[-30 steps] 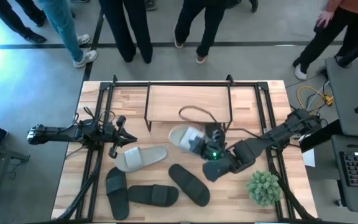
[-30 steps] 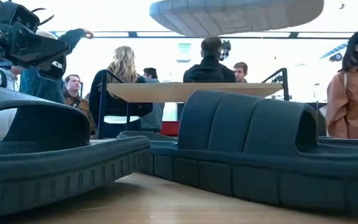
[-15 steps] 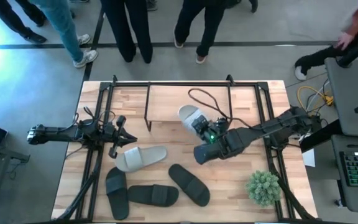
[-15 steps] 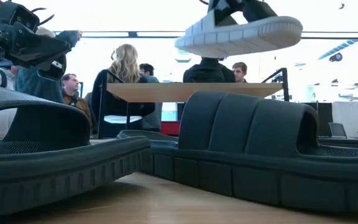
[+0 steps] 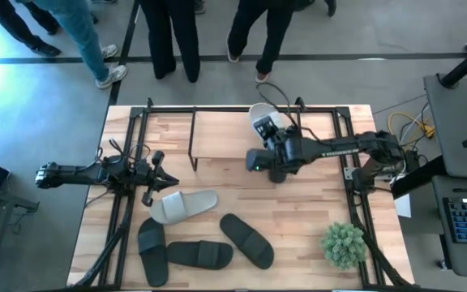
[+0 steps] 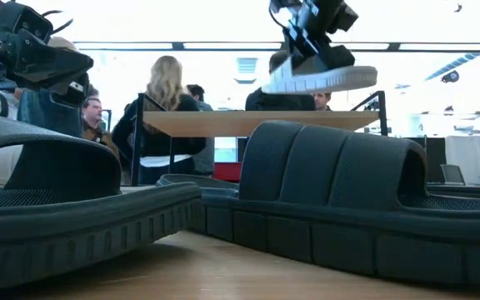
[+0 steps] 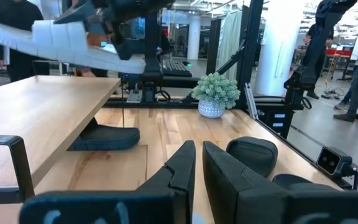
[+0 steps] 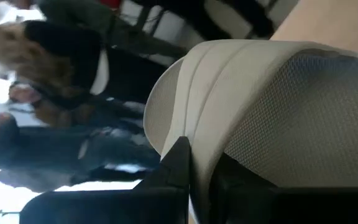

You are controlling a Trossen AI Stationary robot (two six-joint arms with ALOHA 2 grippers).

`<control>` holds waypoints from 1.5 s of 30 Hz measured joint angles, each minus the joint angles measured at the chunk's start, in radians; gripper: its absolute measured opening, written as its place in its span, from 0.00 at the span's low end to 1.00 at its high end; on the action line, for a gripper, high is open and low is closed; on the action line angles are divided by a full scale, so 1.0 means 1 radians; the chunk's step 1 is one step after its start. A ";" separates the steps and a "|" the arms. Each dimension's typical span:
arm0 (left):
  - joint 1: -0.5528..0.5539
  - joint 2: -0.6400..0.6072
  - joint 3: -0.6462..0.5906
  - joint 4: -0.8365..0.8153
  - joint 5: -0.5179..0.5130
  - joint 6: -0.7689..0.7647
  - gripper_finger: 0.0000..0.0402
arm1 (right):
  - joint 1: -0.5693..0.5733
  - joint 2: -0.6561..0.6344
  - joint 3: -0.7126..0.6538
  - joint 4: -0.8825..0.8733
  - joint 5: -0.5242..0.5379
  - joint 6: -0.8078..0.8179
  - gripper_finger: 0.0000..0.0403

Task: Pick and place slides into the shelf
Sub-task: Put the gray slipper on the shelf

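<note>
**White slide held over the shelf**

Right tool (image 5: 266, 138) grips a white slide (image 5: 260, 120) by its strap, above the shelf (image 5: 217, 134) top at 12 o'clock. Left tool (image 5: 162, 180), pinched narrow and empty, waits at 9 o'clock. Another white slide (image 5: 183, 205) and three dark slides (image 5: 246, 239) lie on the tabletop (image 5: 314, 195) toward 6.

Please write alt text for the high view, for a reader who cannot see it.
The right gripper holds a light slide above the shelf. The left gripper waits near another light slide; three dark slides lie at the front.
</note>
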 joint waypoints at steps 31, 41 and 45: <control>0.000 0.002 0.000 0.000 0.000 0.000 0.04 | -0.171 0.004 -0.087 0.028 -0.133 -0.013 0.03; 0.000 0.002 0.000 0.000 0.000 0.000 0.04 | -0.160 0.001 -0.087 0.030 -0.137 -0.062 0.19; 0.000 0.002 0.000 0.000 0.000 0.000 0.04 | -0.142 -0.011 -0.076 0.029 -0.173 -0.062 0.30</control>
